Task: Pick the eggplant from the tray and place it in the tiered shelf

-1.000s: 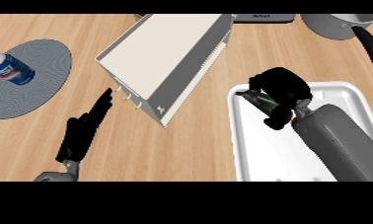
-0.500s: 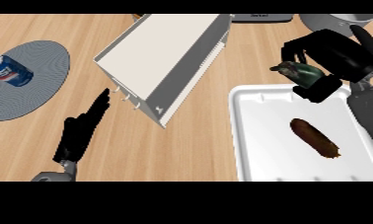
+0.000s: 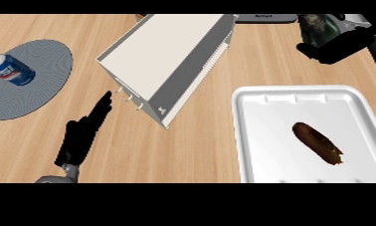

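The dark brown eggplant lies alone on the right half of the white tray at the lower right. The white tiered shelf stands slanted in the middle of the counter, left of the tray's far corner. My right hand is up at the far right, beyond the tray and well clear of the eggplant, holding a green object. My left hand rests open at the lower left, fingers pointing toward the shelf's near corner.
A grey round plate at the left edge carries a blue can. A grey appliance sits at the back edge behind the shelf. Bare wood lies between the shelf and the tray.
My right hand and forearm have swung from above the tray up to the far right corner, uncovering the eggplant. The left hand has stayed put.
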`<act>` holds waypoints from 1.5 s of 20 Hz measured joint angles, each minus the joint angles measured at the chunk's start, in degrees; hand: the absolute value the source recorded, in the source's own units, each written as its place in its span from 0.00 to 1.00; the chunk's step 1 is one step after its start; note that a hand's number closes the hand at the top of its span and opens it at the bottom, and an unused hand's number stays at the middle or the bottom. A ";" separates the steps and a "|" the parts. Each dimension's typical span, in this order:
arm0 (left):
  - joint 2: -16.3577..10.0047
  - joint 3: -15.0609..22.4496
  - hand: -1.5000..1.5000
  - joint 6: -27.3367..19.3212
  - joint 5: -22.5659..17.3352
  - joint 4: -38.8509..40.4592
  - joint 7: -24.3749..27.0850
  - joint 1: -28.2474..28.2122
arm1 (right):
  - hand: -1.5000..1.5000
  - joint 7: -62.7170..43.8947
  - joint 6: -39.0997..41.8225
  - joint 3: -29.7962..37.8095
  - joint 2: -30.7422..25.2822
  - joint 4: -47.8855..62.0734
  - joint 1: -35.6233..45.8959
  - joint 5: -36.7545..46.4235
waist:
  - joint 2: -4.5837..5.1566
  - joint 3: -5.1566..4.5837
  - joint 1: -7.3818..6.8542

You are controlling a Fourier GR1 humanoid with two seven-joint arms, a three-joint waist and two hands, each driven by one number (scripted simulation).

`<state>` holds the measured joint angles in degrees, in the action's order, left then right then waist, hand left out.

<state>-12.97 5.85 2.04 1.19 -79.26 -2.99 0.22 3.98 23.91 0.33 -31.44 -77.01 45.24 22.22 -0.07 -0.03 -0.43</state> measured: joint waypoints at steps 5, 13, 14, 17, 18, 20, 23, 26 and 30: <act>0.00 -0.46 0.50 1.18 0.03 0.79 0.65 0.63 | 1.00 -5.66 -1.24 -0.02 4.23 5.26 10.26 1.64 | 0.12 0.00 -0.48; 0.98 0.07 0.50 0.83 1.50 0.24 0.82 0.39 | 1.00 -7.32 -8.18 -0.69 11.05 20.99 23.91 7.49 | 0.37 -0.02 -1.16; 1.05 0.00 0.50 0.90 1.62 0.78 1.35 0.63 | 1.00 -6.42 -9.05 -0.96 11.67 23.54 25.42 8.38 | 0.46 -0.02 -1.31; 0.96 -0.16 0.50 1.32 1.61 0.81 0.62 1.58 | 1.00 -4.89 -11.89 -1.80 14.27 30.50 29.99 10.85 | 0.66 -0.03 -1.81; 0.96 -0.14 0.50 1.41 1.59 0.39 0.16 1.74 | 1.00 -3.47 -12.50 -1.97 14.55 32.90 31.02 11.53 | 0.71 -0.04 -1.95; 0.60 -0.40 0.50 1.84 1.37 -0.31 -0.31 1.47 | 1.00 -1.95 -13.81 -2.49 16.10 36.78 32.91 12.79 | 0.74 -0.03 -2.10; 0.90 -0.29 0.50 1.79 1.65 -0.43 -0.53 1.79 | 1.00 0.34 -15.92 -3.08 18.52 42.52 35.12 14.49 | 0.86 -0.03 -2.27; 1.50 0.00 0.50 1.85 1.88 0.32 -0.05 1.76 | 1.00 1.92 -17.43 -3.60 20.68 47.75 36.90 16.01 | 0.97 -0.05 -2.43; 1.84 0.35 0.50 1.70 2.44 0.01 0.08 1.62 | 1.00 2.55 -18.77 -3.94 23.75 53.75 39.31 17.52 | 1.11 -0.05 -2.79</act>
<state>-11.13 6.20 3.74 3.63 -79.24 -2.91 1.84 6.53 5.14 -3.61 -7.69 -23.26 84.56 39.74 1.04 -0.08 -3.23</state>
